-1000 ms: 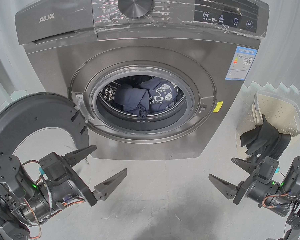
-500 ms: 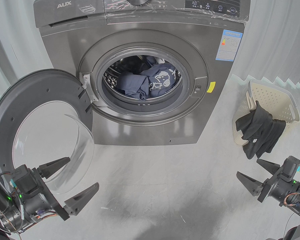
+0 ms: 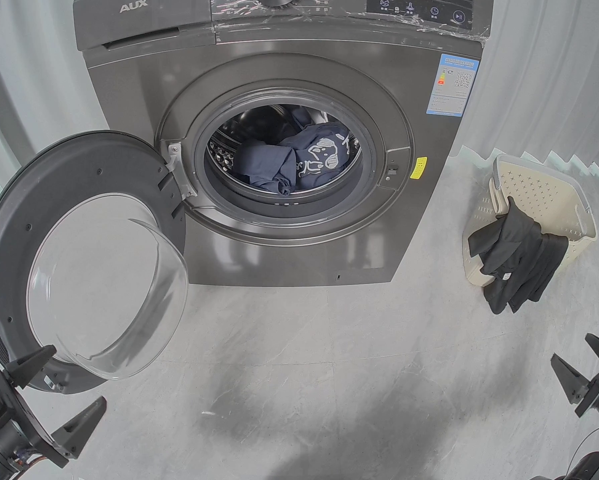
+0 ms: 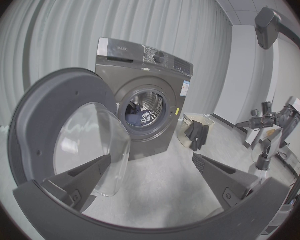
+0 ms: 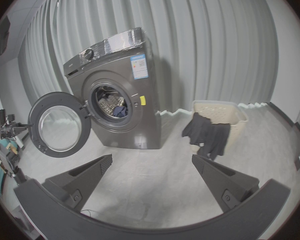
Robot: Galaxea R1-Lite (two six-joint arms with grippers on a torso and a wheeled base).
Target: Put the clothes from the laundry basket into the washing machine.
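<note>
We have both claws spread apart and empty, the left claw (image 4: 151, 156) low beside the open door (image 3: 59, 188) and the right claw (image 5: 152, 157) well above the floor, short of the laundry basket (image 3: 546, 195). A dark garment (image 3: 519, 255) is draped over the basket's front rim, its lower end reaching the floor (image 3: 326, 368), while navy clothes (image 3: 293, 158) already lie in the drum of the washing machine (image 3: 133, 88). The garment looks limp and soft, so a pinch on one loose fold could slip, or leave a sleeve trailing to catch on the machine's round opening. The basket is pale, perforated plastic that looks light, so a pull on the cloth might drag it or tip it over. The door is a heavy grey ring around a bulging clear bowl, and a careless swing of the left arm could knock it. The floor looks smooth and glossy, so the basket may slide easily.
</note>
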